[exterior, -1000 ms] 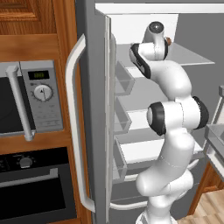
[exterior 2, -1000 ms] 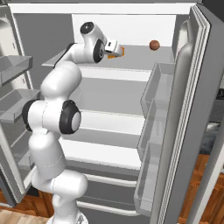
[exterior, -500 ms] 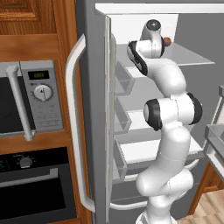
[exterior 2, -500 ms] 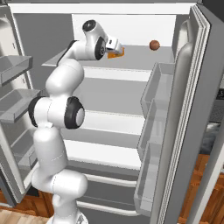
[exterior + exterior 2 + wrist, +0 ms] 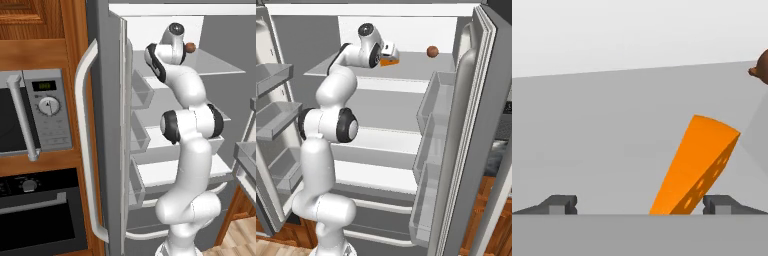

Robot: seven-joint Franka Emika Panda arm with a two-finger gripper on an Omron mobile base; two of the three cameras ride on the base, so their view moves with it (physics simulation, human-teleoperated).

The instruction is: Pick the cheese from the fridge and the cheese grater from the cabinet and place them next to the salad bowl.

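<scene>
Where the left base view looks in past the open grey door, the fridge point(image 5: 105, 125) shows its curved white handle, a white interior and clear shelves; a microwave point(image 5: 35, 115) sits at 9 o'clock in brown wood casing, an oven point(image 5: 40, 212) below it. A reddish-brown ball point(image 5: 190, 47) rests on the top shelf at 1 o'clock, beside the arm's wrist.

Right base view: same top shelf point(image 5: 416, 67), the cheese point(image 5: 389, 62) an orange wedge just at the gripper point(image 5: 392, 56); ball at 3 o'clock of it, apart. Door bins at right.

Hand view: fingertips point(image 5: 562, 204) stand spread wide, unclosed; the cheese lies between them, close against the right tip, the ball at 2 o'clock.
</scene>
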